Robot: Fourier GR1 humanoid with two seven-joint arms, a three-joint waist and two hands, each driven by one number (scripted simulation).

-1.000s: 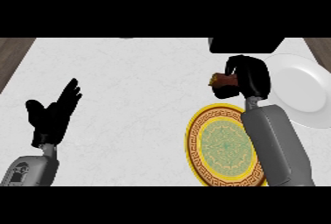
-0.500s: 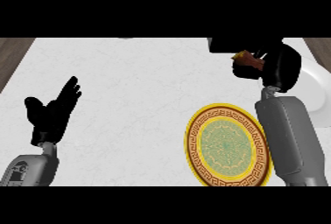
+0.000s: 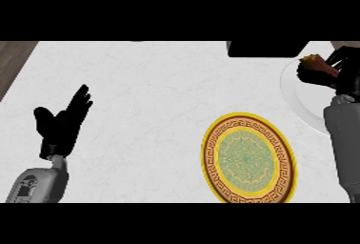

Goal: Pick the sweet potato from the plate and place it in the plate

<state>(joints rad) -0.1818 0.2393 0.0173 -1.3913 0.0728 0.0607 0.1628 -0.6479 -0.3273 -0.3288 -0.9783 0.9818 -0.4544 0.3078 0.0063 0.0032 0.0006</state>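
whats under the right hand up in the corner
The right hand, curled round the sweet potato, is over the white plate at the counter's right edge. Only the plate's left rim and part of its surface show; the hand and forearm cover the rest.

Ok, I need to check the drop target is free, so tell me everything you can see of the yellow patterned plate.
The yellow patterned plate is round, seen as a tall oval. It has a bright yellow rim, a dark brown band with a gold key pattern, and a pale green centre with fine ornament. It looks like glazed ceramic. It lies flat on the white counter, toward the near right. Nothing lies on it and no robot hand touches it; the right forearm passes beside its right edge.
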